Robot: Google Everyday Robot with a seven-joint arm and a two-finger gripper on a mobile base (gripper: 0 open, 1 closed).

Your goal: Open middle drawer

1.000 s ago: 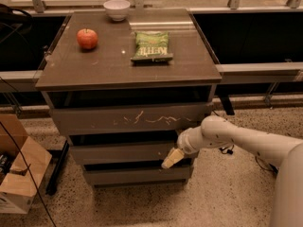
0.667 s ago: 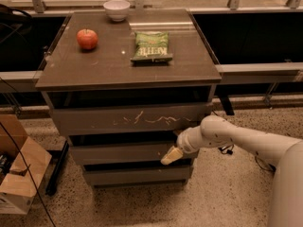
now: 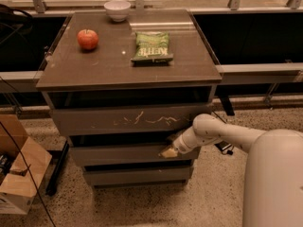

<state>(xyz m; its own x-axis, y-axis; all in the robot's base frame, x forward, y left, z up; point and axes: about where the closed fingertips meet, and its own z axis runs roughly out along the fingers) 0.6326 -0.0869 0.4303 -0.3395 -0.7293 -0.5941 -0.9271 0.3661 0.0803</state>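
Observation:
The middle drawer is a plain grey-brown front between the scratched top drawer and the small bottom drawer. It stands out a little from the cabinet, less than the top drawer. My gripper reaches in from the right on a white arm and sits at the right end of the middle drawer's front, by its upper edge.
On the cabinet top lie a red apple, a green chip bag and a white bowl. A cardboard box and cables stand on the floor at the left. A rail runs behind the cabinet.
The gripper has stayed at the right end of the middle drawer front; the drawer shows no clear movement.

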